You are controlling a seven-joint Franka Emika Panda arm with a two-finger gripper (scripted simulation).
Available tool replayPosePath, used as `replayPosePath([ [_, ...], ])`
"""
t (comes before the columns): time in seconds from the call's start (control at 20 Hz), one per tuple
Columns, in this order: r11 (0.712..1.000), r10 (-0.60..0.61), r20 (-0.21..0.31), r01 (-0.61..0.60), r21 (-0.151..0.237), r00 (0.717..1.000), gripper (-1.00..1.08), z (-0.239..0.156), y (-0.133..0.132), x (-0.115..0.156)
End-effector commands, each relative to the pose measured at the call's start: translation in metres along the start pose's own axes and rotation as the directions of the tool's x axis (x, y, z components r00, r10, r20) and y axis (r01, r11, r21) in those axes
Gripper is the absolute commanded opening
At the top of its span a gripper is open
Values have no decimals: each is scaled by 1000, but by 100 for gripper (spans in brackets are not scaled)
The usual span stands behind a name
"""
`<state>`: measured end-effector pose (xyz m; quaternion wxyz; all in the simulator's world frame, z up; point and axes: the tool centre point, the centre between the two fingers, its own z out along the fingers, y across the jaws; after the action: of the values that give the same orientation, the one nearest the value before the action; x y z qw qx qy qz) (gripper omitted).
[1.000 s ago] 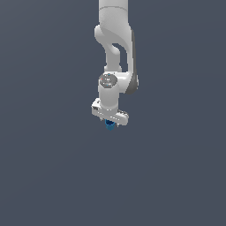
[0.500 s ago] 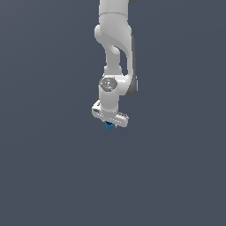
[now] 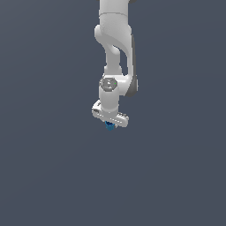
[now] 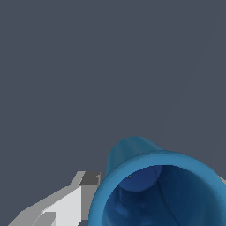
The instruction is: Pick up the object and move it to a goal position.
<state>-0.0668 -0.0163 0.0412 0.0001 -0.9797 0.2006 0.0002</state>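
Observation:
The object is a small bright blue rounded thing that sticks out just below my white gripper in the exterior view. The gripper hangs from the arm and is shut on it. In the wrist view the object looks like a blue open cup with a hollow inside, seen very close. One white and grey finger shows beside it. The other finger is hidden behind the object.
Plain dark grey ground fills the exterior view on all sides of the arm. No other objects or marks show.
The gripper with the blue object is in almost the same place in the exterior view. The grip has closed on the object.

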Motion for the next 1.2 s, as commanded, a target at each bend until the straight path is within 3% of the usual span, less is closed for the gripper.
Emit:
replayPosePath([
  [0.0,1000,-1,-1,1,1,1000,-100,-2,-5,1],
  [0.4,1000,-1,-1,1,0,1000,-100,-18,-44,11],
  [1.15,1000,0,-1,0,-1,1000,-100,-66,-165,42],
])
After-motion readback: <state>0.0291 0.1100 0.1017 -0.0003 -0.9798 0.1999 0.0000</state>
